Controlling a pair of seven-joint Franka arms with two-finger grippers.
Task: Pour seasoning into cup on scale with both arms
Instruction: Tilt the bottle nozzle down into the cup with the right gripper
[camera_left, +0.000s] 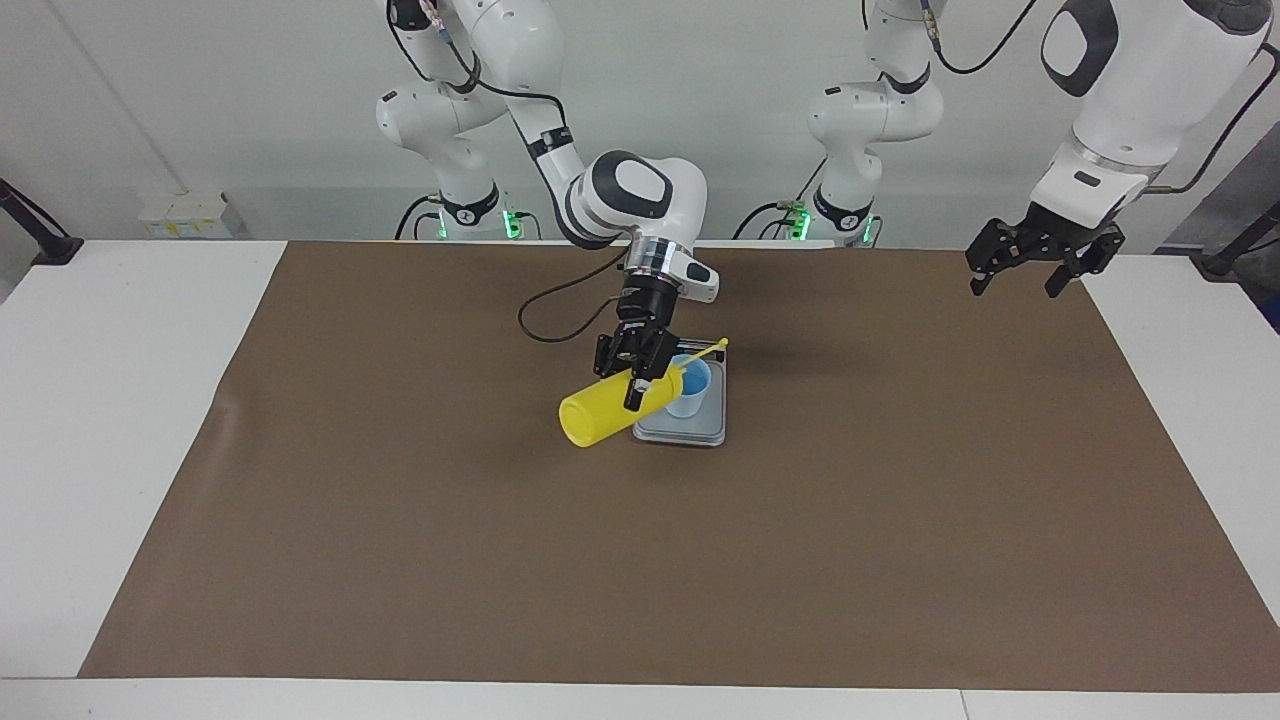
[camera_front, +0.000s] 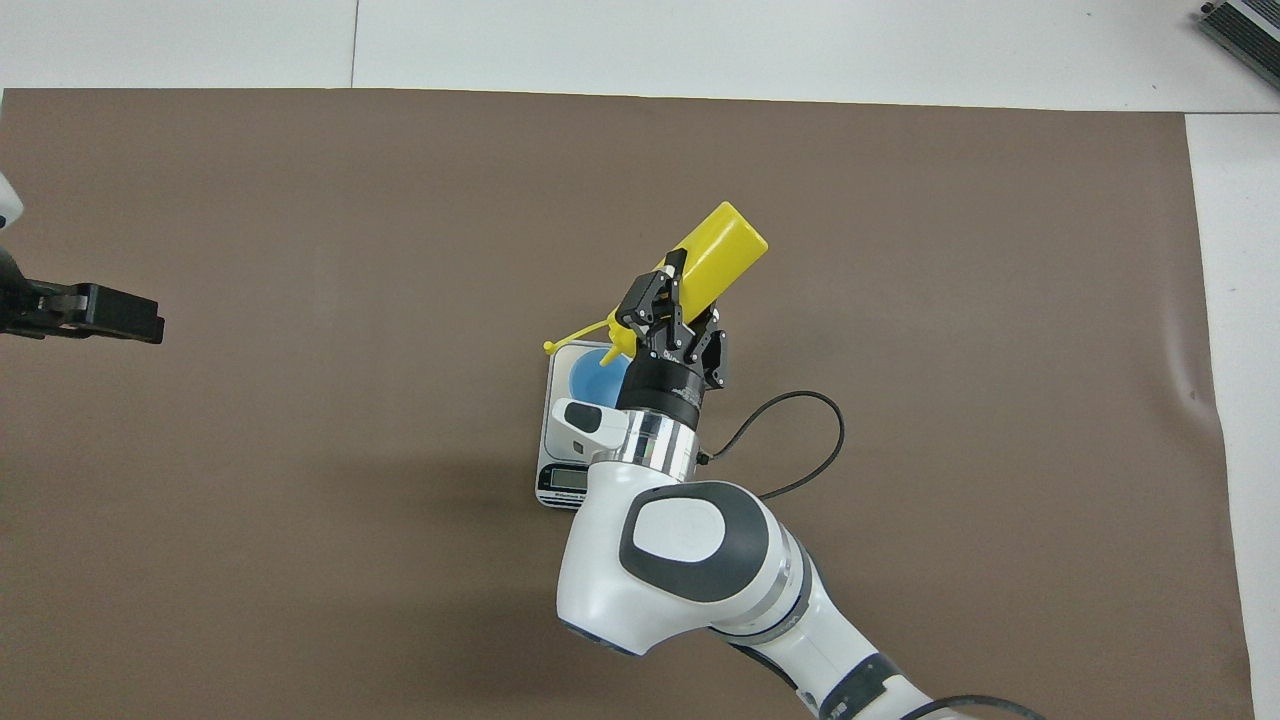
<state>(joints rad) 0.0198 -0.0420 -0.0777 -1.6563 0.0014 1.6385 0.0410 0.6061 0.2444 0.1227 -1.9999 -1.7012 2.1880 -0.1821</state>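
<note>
Over the brown-matted surface (camera_left: 400, 560), the right gripper (camera_left: 636, 385) fingers clamp the tilted seasoning (camera_left: 610, 408), its neck over the cup (camera_left: 690, 388) on the scale (camera_left: 690, 432), cap strap toward two o'clock in the facing view, while the left gripper (camera_left: 1012, 283) waits, fingers apart.

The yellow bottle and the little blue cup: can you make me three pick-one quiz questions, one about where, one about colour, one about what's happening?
1. Where is the cup?
A on the scale
B on the bare mat
C in a pincer

2. What colour is the bottle?
A red
B yellow
C green

3. What is the right pincer doing?
A hanging free
B resting on the mat
C gripping the bottle

Answers: 1 A, the cup stands on the grey platform. 2 B, its body is bright yellow. 3 C, its fingertips clamp the tilted bottle, whose top is at the cup.
</note>
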